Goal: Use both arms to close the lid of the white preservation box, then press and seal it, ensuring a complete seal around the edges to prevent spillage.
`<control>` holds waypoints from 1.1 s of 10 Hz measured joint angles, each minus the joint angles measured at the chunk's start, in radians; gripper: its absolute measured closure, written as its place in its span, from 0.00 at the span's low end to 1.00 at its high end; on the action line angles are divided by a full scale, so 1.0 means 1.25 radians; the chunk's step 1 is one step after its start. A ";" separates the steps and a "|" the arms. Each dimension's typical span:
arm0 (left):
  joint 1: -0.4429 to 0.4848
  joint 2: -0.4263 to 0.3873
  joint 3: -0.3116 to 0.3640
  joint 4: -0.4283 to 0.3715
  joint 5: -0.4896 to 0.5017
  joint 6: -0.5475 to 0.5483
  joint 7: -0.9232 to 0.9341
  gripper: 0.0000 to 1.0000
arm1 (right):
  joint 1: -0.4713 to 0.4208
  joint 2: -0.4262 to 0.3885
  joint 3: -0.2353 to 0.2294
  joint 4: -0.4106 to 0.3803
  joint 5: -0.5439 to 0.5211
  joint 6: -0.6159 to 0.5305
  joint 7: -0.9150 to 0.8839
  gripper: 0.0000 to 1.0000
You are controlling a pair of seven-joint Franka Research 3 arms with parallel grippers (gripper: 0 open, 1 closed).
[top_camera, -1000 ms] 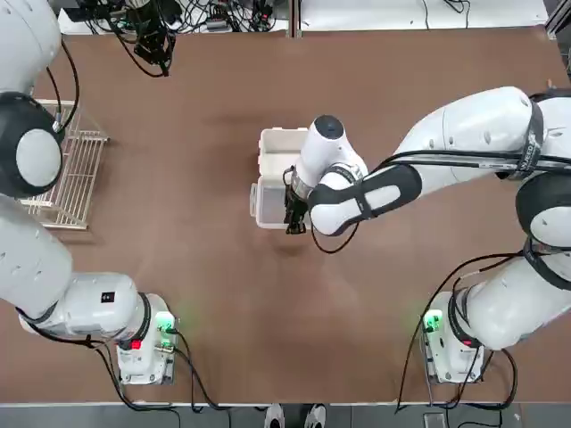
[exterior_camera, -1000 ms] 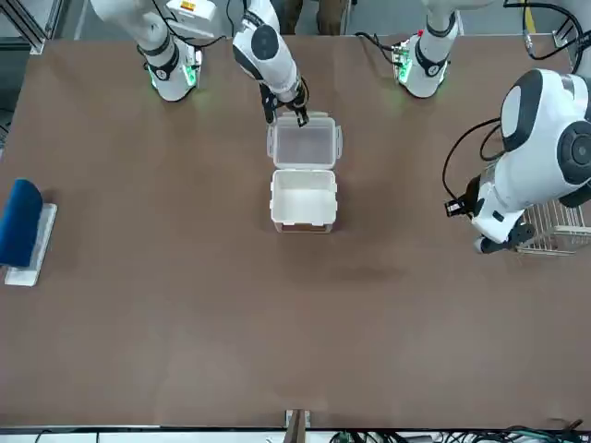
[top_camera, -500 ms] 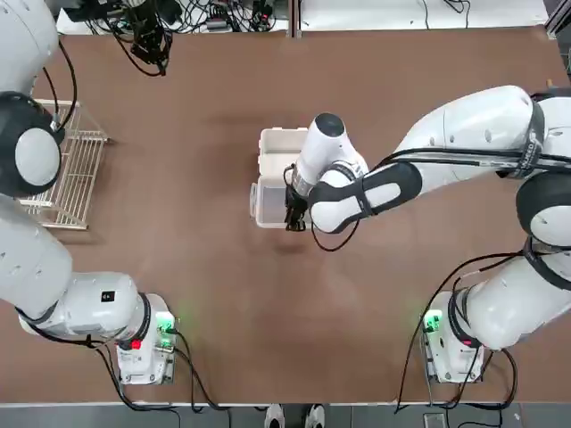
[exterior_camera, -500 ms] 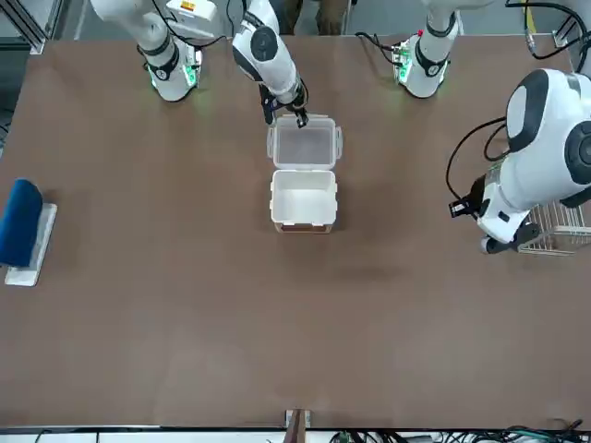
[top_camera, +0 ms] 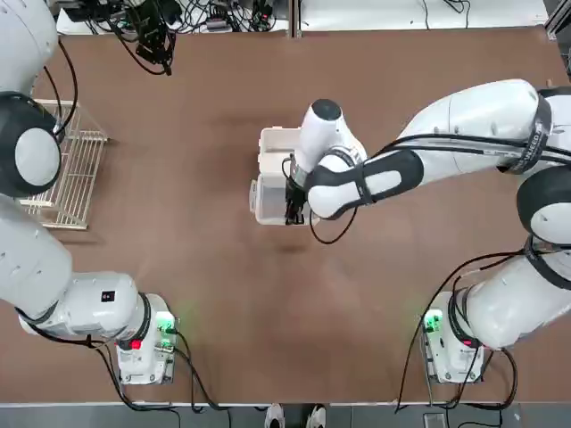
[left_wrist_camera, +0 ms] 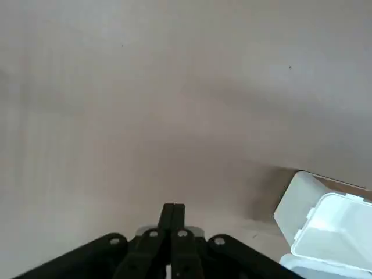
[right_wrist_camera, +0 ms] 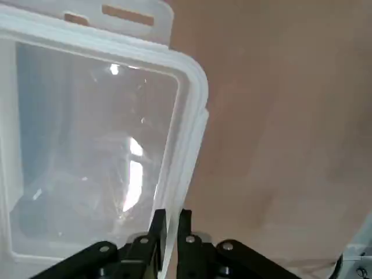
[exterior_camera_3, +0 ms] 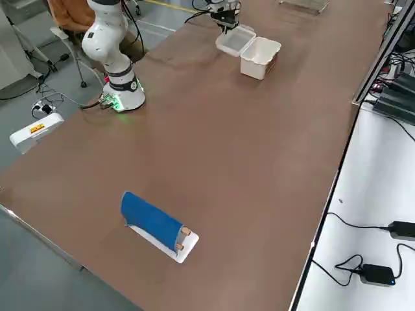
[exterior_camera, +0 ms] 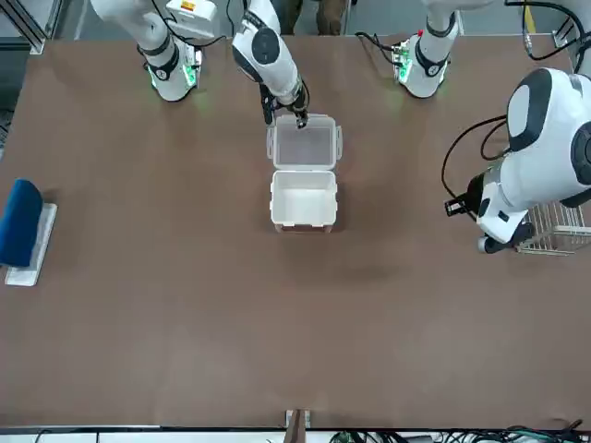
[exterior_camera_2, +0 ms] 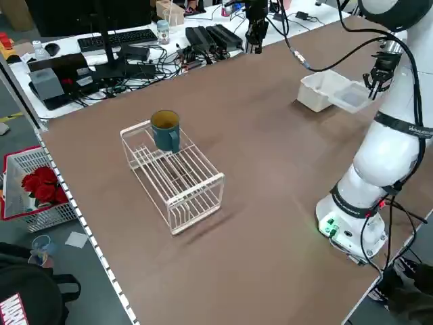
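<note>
- White preservation box [top_camera: 280, 152] sits near the middle of the table [top_camera: 223, 294] in my top view, its lid [top_camera: 268, 201] swung open and lying flat on the side nearer the arm bases. My right gripper [top_camera: 293, 203] is down at the lid's right-hand edge; the left arm is up at the far left, over the wire rack [top_camera: 64, 169].
- Front view: the box [exterior_camera: 303, 200] is open with nothing visible inside, the lid [exterior_camera: 304, 144] stretched out behind it toward the bases. The right gripper [exterior_camera: 298, 117] meets the lid's corner. The left gripper [exterior_camera: 455, 207] hangs well apart from the box, just beside the rack [exterior_camera: 552, 231]. A blue-topped tray [exterior_camera: 24, 231] lies off by the table edge.
- Left side view: the rack [exterior_camera_2: 174, 175] carries a blue mug [exterior_camera_2: 165, 128] on top (gold-looking inside). Box [exterior_camera_2: 322, 90] and lid [exterior_camera_2: 353, 96] are far across the table, right gripper [exterior_camera_2: 374, 79] at the lid.
- Right side view: the tray [exterior_camera_3: 154, 223] is in the foreground; the box [exterior_camera_3: 260, 56] and lid [exterior_camera_3: 235, 39] are far back.
- Left wrist view: my left fingers [left_wrist_camera: 172, 218] are pressed together on nothing, above bare table; the box [left_wrist_camera: 325, 232] shows in a corner.
- Right wrist view: the fingers [right_wrist_camera: 157, 229] stand narrowly apart, pinching the lid's [right_wrist_camera: 87, 133] raised rim between them.
</note>
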 joint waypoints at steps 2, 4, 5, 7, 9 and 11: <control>0.001 0.000 0.000 0.000 0.000 0.001 0.000 0.99 | -0.006 -0.002 0.000 0.024 0.004 -0.038 0.003 0.88; 0.001 0.000 0.000 0.000 0.000 0.001 0.000 0.99 | -0.013 -0.006 0.000 0.041 0.015 -0.062 0.003 0.88; 0.001 0.000 0.000 0.000 0.000 0.001 -0.001 0.99 | -0.017 -0.008 -0.001 0.056 0.019 -0.087 0.004 0.88; 0.001 0.005 0.000 -0.002 0.000 0.001 -0.001 0.99 | -0.032 -0.016 -0.007 0.120 0.033 -0.173 0.004 0.89; 0.001 0.011 0.000 -0.003 0.000 0.001 -0.003 0.99 | -0.045 -0.038 -0.037 0.192 0.039 -0.224 0.004 0.91; 0.001 0.014 0.001 -0.005 0.000 0.001 -0.018 0.99 | -0.063 -0.037 -0.096 0.232 0.025 -0.172 -0.013 0.93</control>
